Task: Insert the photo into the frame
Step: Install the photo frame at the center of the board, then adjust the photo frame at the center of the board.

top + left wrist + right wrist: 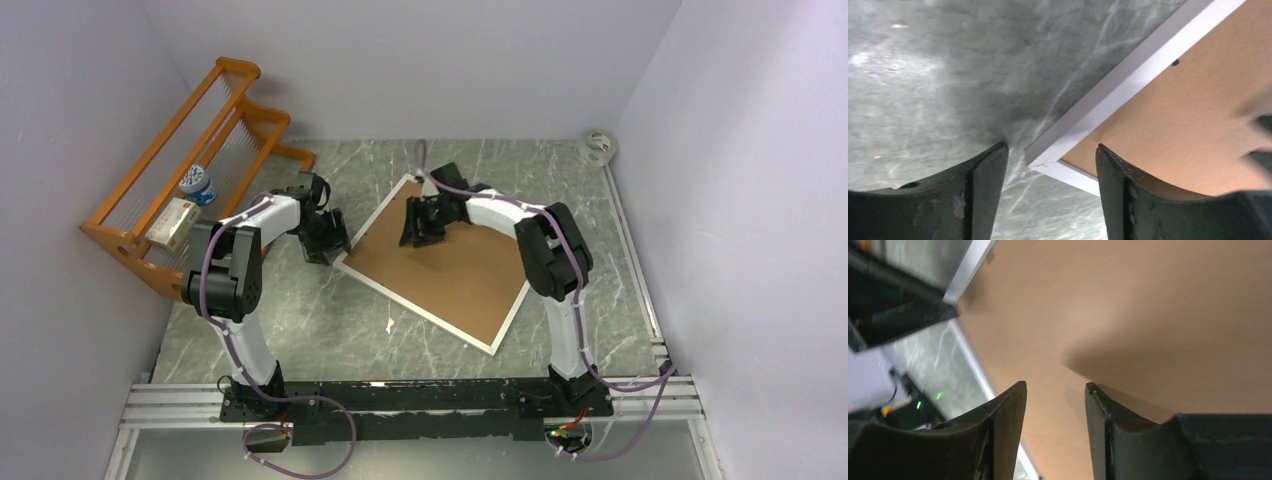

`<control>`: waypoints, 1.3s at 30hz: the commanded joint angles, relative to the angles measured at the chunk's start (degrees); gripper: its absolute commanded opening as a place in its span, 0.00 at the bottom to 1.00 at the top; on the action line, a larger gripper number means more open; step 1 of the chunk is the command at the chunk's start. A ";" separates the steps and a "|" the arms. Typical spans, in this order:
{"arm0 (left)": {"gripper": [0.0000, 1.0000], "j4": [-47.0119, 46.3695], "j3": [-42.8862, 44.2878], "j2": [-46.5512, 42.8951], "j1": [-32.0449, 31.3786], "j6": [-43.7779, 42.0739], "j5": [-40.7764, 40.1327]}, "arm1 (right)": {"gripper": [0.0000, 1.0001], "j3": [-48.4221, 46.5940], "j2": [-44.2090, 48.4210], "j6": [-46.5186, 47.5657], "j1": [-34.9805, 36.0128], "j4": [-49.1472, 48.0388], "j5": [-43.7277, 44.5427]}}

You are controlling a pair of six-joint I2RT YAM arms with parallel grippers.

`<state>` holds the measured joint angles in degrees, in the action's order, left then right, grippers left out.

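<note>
The frame (450, 270) lies face down on the marble table, turned diamond-wise, brown hardboard back up with a thin white rim. My left gripper (328, 245) is at its left corner. In the left wrist view its jaws (1052, 146) stand open astride that corner of the frame (1128, 82), with a gap on both sides. My right gripper (420, 232) hovers low over the far part of the brown back. In the right wrist view it (1055, 385) is open, with only the frame's back (1128, 315) under it. The photo is hidden.
An orange wooden rack (190, 160) stands at the back left, holding a small box (172, 222) and a blue-and-white bottle (197, 183). A roll of tape (598, 146) sits in the back right corner. A small white scrap (389, 324) lies near the frame's front edge. Walls enclose three sides.
</note>
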<state>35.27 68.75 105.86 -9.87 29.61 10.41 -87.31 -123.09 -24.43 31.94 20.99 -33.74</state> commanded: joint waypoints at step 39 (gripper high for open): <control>0.73 -6.42 9.04 7.34 -0.99 -2.22 20.54 | 0.60 9.34 7.43 -3.29 -25.18 0.63 12.86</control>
<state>35.62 70.94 109.54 -10.70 26.00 27.75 -83.22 -119.81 -26.61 6.24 17.98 -16.56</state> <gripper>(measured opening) 0.742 0.602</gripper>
